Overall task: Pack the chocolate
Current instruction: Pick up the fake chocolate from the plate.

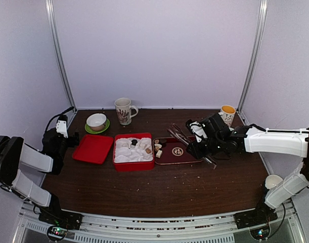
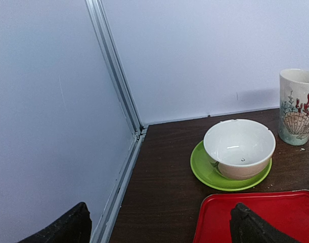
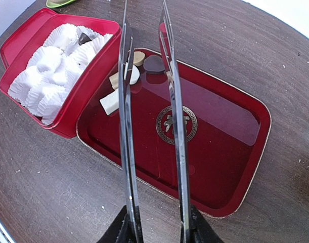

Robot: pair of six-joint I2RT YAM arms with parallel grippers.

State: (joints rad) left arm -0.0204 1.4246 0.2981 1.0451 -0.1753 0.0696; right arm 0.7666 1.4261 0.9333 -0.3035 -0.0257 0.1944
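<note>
Several chocolate pieces [image 3: 109, 102], cream and brown, lie in the corner of a dark red tray [image 3: 220, 126] next to the red box [image 3: 88, 83]. The box holds white paper cups, one with a dark piece [image 3: 84, 38] in it. My right gripper [image 3: 157, 228] is shut on the handle end of metal tongs [image 3: 125, 126]. The tongs' two arms stand apart above the tray and pass over the pieces; their tips run off the top of the right wrist view. From above, the right gripper [image 1: 199, 147] hovers at the tray's [image 1: 187, 157] right end. My left gripper [image 2: 162, 223] is open and holds nothing.
A red lid [image 1: 93, 148] lies left of the box [image 1: 133, 163], just right of the left gripper [image 1: 68, 139]. Behind it a white bowl [image 1: 96, 121] sits on a green saucer, and a patterned mug [image 1: 124, 110] stands beside them. A cup [image 1: 227, 112] stands at the back right. Walls enclose the table.
</note>
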